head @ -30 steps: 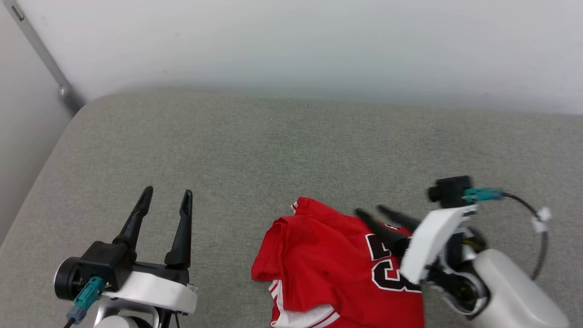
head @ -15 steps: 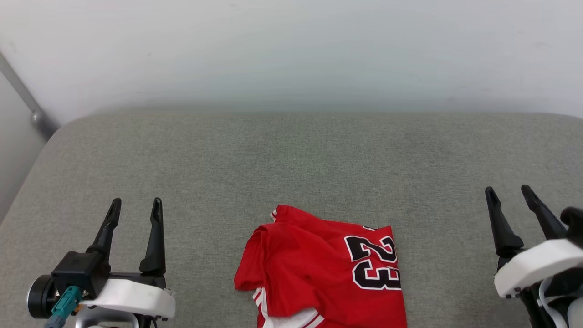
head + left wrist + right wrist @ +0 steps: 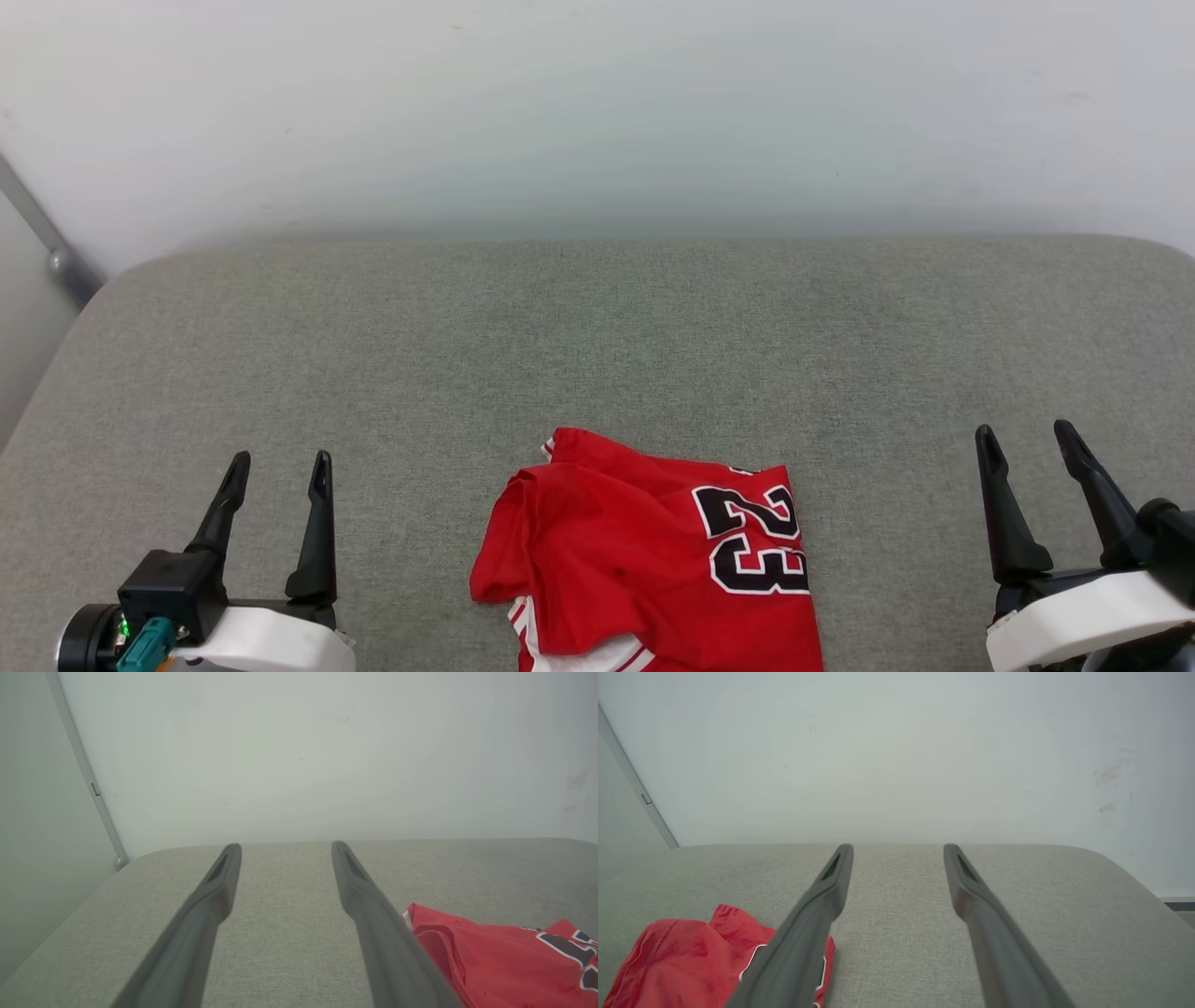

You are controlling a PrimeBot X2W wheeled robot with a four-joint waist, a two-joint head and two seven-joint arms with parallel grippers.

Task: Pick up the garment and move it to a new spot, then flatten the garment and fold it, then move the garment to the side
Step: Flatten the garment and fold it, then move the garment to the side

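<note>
One garment [image 3: 644, 551], red, lies crumpled and roughly folded on the grey cushion [image 3: 597, 327], at the middle of its near edge. It runs off the bottom of the head view. One black "23" print [image 3: 752, 541] with a white outline faces up on the garment's right half. A white red-striped sleeve bit [image 3: 579, 656] peeks out at its near left.

Two claws, four fingers total. The left claw [image 3: 280, 459] is at the near left of the cushion, released, fingers spread and empty, well apart from the garment. The right claw [image 3: 1023, 431] is at the near right, also released and empty, well apart from the garment. The garment sits between them.

In the left wrist view the left claw [image 3: 286, 845] has both fingers parted over bare cushion, with the garment [image 3: 490, 952] to its right. In the right wrist view the right claw [image 3: 899, 847] is parted too, with the garment [image 3: 682, 952] low to its left, partly behind one finger.

One pale wall [image 3: 597, 112] stands behind the cushion's far edge. One grey strip [image 3: 37, 224] runs down the wall by the far left corner.
</note>
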